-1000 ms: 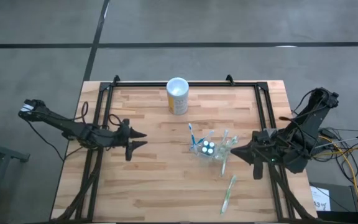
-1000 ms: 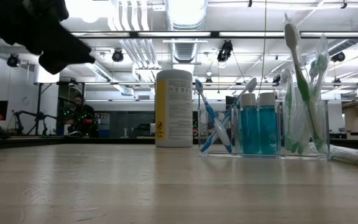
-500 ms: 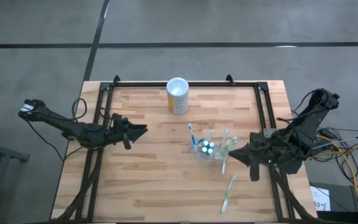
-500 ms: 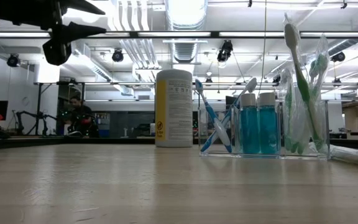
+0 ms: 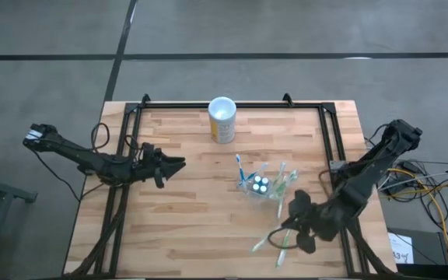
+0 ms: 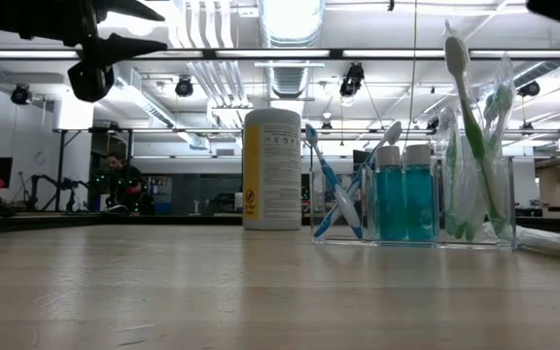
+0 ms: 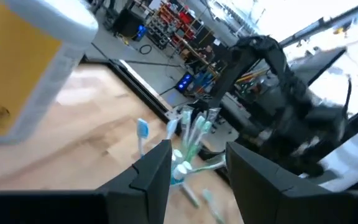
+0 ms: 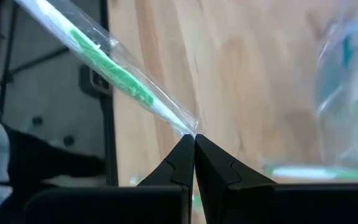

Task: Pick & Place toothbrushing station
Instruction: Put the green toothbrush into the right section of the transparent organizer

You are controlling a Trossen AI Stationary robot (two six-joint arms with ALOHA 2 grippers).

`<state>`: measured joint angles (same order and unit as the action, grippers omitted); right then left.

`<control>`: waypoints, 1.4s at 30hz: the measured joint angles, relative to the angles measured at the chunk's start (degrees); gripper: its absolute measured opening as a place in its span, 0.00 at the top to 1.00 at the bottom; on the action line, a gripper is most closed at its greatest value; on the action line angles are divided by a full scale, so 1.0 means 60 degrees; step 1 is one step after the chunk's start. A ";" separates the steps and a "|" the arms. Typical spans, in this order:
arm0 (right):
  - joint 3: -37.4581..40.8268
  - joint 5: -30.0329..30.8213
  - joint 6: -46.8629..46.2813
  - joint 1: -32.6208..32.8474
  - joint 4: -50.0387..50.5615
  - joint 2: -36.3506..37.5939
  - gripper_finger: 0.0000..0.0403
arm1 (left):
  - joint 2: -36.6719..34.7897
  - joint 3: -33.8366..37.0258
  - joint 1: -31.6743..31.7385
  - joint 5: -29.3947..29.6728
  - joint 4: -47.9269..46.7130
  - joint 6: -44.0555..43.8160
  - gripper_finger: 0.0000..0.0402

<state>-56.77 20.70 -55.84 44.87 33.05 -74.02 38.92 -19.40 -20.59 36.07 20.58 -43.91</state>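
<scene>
Your station [image 5: 265,187], a clear, colourless box holding four blue bottles [image 6: 402,192] and upright toothbrushes, sits on the bench right of centre, nearer its right edge. Your right gripper [image 5: 285,231] is by the front right corner with fingers pressed together, apparently pinching a wrapped green toothbrush [image 8: 114,75]. Your left gripper [image 5: 176,164] hovers spread near the left edge.

Grey concrete floor [image 5: 286,27] with dark seams; bright ceiling lights [image 6: 290,15], exposed ducts, workshop shelving [image 7: 179,22] beyond.
</scene>
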 joint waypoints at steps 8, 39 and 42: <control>-0.0097 -0.1375 -0.0625 -0.0180 0.0076 -0.1199 0.98 | 0.0504 0.0000 0.0000 -0.1828 0.0009 -0.1956 0.61; -0.1537 -0.1490 -0.1660 -0.0851 0.3195 -0.1589 0.98 | 0.8879 -1.1998 0.0032 -0.5136 -1.0977 0.5089 0.61; -0.1537 -0.1462 -0.1916 -0.0876 0.3186 -0.1589 0.98 | 0.9710 -1.3010 0.0032 -0.5153 -1.1668 0.5421 0.61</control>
<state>-66.00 11.93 -67.34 39.62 52.16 -83.55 97.18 -97.46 -20.40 5.15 -49.42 -11.38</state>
